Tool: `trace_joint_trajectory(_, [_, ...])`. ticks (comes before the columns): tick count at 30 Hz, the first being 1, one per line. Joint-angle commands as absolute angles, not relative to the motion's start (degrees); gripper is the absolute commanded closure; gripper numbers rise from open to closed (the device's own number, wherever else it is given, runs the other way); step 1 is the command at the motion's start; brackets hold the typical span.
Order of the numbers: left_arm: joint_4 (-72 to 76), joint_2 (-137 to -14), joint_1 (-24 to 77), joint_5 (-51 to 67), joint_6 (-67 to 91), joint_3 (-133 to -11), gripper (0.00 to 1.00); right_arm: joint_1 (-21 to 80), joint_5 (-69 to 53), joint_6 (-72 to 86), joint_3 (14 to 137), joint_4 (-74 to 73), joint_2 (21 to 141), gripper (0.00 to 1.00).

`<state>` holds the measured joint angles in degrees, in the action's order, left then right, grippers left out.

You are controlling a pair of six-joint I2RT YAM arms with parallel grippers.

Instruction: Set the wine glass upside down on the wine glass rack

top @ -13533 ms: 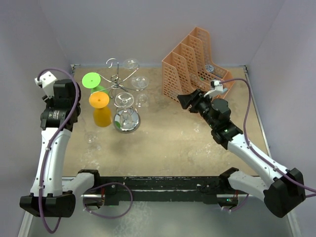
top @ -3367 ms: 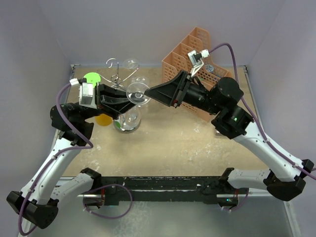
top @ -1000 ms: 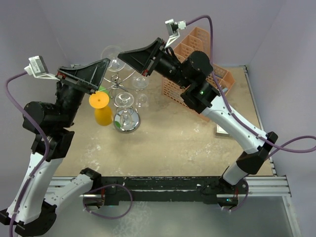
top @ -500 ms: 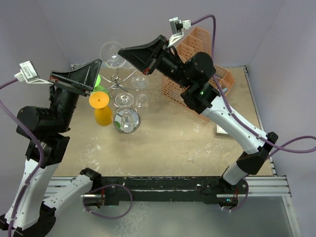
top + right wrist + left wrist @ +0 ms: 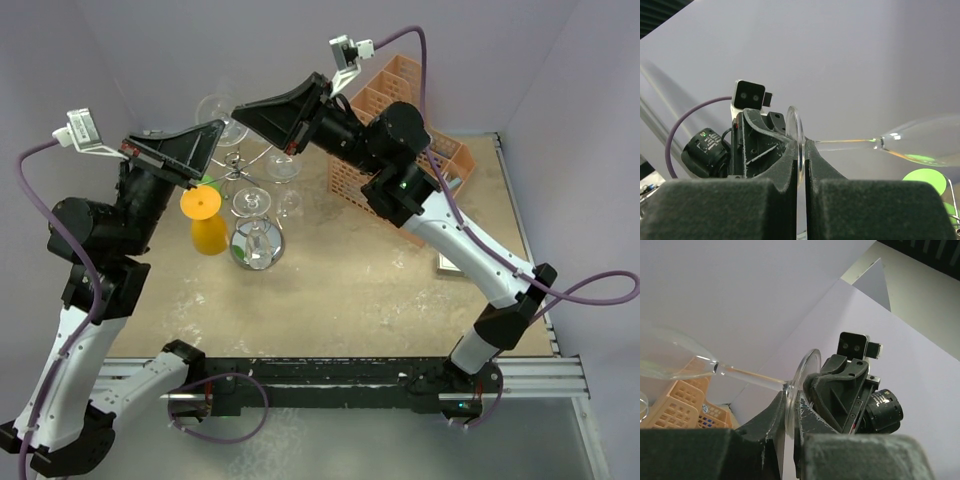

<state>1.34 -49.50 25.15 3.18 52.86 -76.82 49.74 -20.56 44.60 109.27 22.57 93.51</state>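
A clear wine glass [image 5: 216, 112] is held high above the silver wine glass rack [image 5: 243, 168], its stem lying nearly level. My left gripper [image 5: 219, 130] and right gripper [image 5: 238, 108] meet tip to tip at its foot. In the left wrist view the foot disc [image 5: 791, 396] stands on edge, pinched between my left gripper's [image 5: 789, 416] fingers, and the stem runs left to the bowl [image 5: 667, 356]. In the right wrist view my right gripper [image 5: 800, 162] is shut on the same disc [image 5: 798, 136], with the bowl [image 5: 932, 145] off to the right.
Two clear glasses [image 5: 283, 166] [image 5: 251, 203] hang on the rack above its round shiny base [image 5: 257, 246]. An orange plastic goblet [image 5: 204, 222] hangs upside down left of the base, with a green one mostly hidden behind my left gripper. The orange mesh file organiser [image 5: 437, 150] is back right.
My left gripper has shut on the glass's foot, which the right gripper still holds. Both grippers and the glass have shifted slightly since half a second ago.
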Motion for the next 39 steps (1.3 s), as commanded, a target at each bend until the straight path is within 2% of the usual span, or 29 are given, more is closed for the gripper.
trace_joint_trajectory(1, [4.17, -49.01, 25.13, 3.48, 51.77, -77.92, 1.00, 49.93, -23.66, 44.12, 111.88, 25.59, 92.43, 1.00])
trace_joint_trajectory(5, [5.48, -49.08, 25.06, 1.89, 51.76, -77.37, 1.00, 49.88, -22.92, 44.12, 111.28, 25.58, 91.83, 1.00])
trace_joint_trajectory(11, [5.37, -50.23, 25.12, -4.69, 50.04, -77.88, 1.00, 49.48, -17.72, 43.27, 109.94, 23.69, 90.09, 0.57])
trace_joint_trajectory(15, [1.08, -54.26, 25.00, -6.97, 43.65, -82.57, 1.00, 47.96, -13.76, 44.99, 107.46, 20.61, 87.39, 0.44])
trace_joint_trajectory(21, [-2.57, -58.69, 24.97, -10.27, 38.79, -87.17, 1.00, 44.74, -11.46, 46.66, 100.33, 20.76, 82.15, 0.38])
trace_joint_trajectory(28, [-6.97, -63.45, 24.11, -13.11, 35.49, -90.62, 1.00, 43.40, -9.55, 46.44, 91.54, 21.70, 74.95, 0.37])
trace_joint_trajectory(31, [-7.59, -65.31, 19.64, -10.28, 37.38, -90.81, 1.00, 43.30, -8.61, 46.16, 87.46, 21.84, 71.45, 0.39])
trace_joint_trajectory(36, [1.63, -68.01, 4.05, 4.43, 51.06, -84.88, 1.00, 43.27, -8.29, 48.44, 77.56, 23.32, 65.23, 0.40])
trace_joint_trajectory(39, [6.28, -69.57, 1.90, 8.34, 55.90, -81.41, 1.00, 43.31, -8.06, 49.77, 71.79, 23.29, 61.77, 0.41])
